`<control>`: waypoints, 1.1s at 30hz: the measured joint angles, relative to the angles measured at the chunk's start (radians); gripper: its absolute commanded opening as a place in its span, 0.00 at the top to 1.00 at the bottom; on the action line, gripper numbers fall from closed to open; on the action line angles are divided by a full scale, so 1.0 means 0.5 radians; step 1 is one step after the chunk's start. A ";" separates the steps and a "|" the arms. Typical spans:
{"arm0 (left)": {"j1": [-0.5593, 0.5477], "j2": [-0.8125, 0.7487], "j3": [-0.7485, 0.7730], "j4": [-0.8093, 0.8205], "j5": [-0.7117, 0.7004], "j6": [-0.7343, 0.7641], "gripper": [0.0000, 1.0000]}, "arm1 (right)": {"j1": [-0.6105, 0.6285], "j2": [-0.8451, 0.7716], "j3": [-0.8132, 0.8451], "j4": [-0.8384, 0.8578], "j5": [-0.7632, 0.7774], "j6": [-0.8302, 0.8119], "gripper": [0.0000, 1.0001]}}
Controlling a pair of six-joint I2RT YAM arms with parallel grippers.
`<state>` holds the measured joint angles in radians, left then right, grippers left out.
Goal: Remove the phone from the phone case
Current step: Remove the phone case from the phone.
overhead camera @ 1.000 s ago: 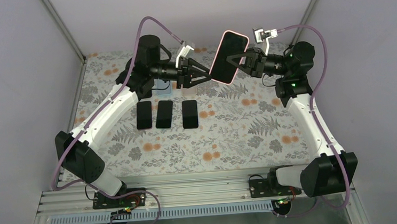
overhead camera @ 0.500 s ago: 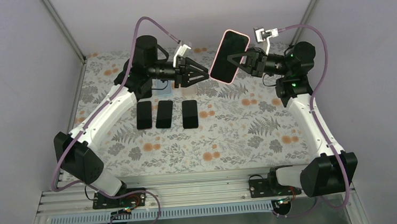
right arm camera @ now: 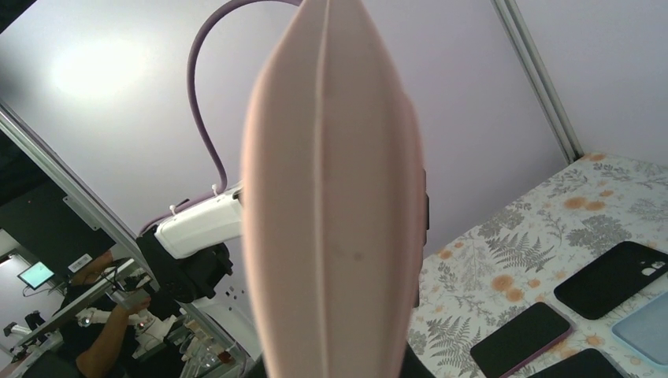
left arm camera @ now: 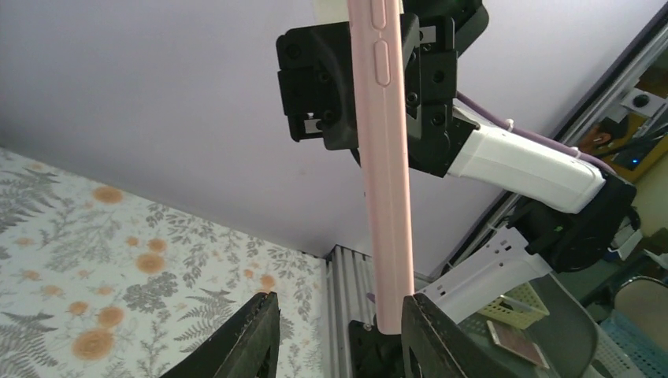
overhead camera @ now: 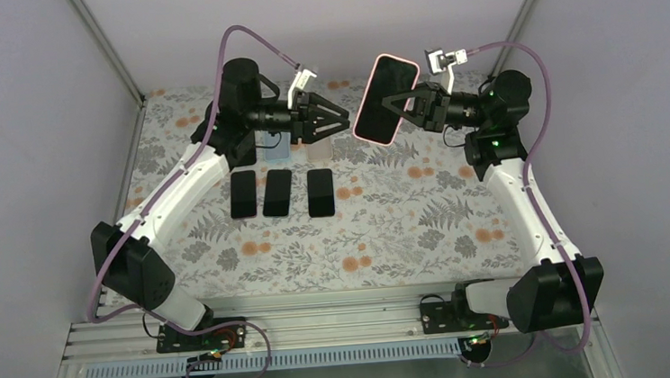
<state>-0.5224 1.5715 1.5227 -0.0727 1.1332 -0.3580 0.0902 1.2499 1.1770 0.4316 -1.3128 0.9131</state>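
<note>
A dark-screened phone (overhead camera: 385, 95) sits in a pink phone case (overhead camera: 371, 137) and is held tilted in the air above the back of the table. My right gripper (overhead camera: 394, 103) is shut on it from the right, across its faces. The left wrist view shows the case (left arm camera: 387, 173) edge-on, with the right gripper's black fingers (left arm camera: 315, 94) clamping it. Up close, the case's pink edge (right arm camera: 331, 205) fills the right wrist view and hides my own fingers. My left gripper (overhead camera: 345, 123) (left arm camera: 339, 303) hangs open just left of the case's lower end, not touching it.
Three dark phones lie in a row on the floral cloth (overhead camera: 243, 194), (overhead camera: 277, 193), (overhead camera: 320, 192). Behind them sit a light blue case (overhead camera: 277, 147) and a pale case (overhead camera: 318, 151). Purple walls and metal posts enclose the back and sides.
My left gripper has pulled back to the left, away from the case's lower edge, and its jaws have spread a little. The right gripper and the phone have barely moved.
</note>
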 measured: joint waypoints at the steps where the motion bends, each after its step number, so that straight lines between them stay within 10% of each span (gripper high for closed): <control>1: -0.004 0.000 -0.011 0.027 0.016 -0.021 0.61 | 0.000 0.000 0.000 -0.012 0.002 -0.008 0.96; 33: -0.072 -0.006 -0.017 -0.154 -0.305 0.175 0.82 | -0.027 -0.014 -0.082 0.144 0.067 0.158 0.96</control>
<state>-0.5583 1.5684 1.5143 -0.1497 0.9806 -0.2703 0.0765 1.2430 1.1358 0.5037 -1.2793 0.9920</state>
